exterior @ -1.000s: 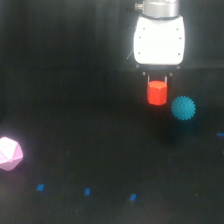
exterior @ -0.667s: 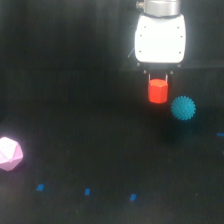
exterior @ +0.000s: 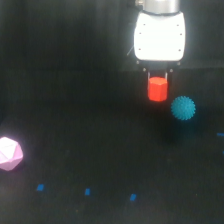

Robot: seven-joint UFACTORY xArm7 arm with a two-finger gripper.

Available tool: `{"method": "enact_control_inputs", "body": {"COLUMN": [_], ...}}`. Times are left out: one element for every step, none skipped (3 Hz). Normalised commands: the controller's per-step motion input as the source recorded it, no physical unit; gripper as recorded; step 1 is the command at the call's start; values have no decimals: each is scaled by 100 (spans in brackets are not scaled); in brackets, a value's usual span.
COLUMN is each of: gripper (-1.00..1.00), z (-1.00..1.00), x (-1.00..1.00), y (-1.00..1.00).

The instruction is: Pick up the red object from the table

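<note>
Black matte table point(exterior: 75, 100) filled the whole exterior view, dim and slightly blurred, with nothing of the room visible beyond it. One red object point(exterior: 157, 88), a small orange-red block with a flat top and faceted sides, hung in the upper part of the frame toward the exterior view's right, directly under the arm's white housing. One gripper point(exterior: 157, 78) was recorded: two thin dark fingers point(exterior: 149, 74) came down from the housing and flanked the top of the block on either side, closed against it, so the claw was gripping the red object. A soft dark patch on the table sat below the block and a little to the right, which read as a shadow; whether the block's base cleared the surface could not be told for certain. One teal spiky ball point(exterior: 183, 108) lay just beside the block, lower and to the exterior view's right, apart from it with a narrow gap. One pale pink faceted polyhedron point(exterior: 9, 153) rested well apart at the exterior view's far left edge, partly cut off by the frame. Blue tape marks counted four: three in a loose row along the bottom point(exterior: 87, 191), and one faint sliver at the right edge point(exterior: 220, 134).
</note>
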Motion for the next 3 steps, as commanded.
{"method": "enact_control_inputs", "body": {"gripper": [-100, -99, -88], "z": [-26, -19, -21], "x": [-15, -13, -11], "y": [-31, -32, -10]}}
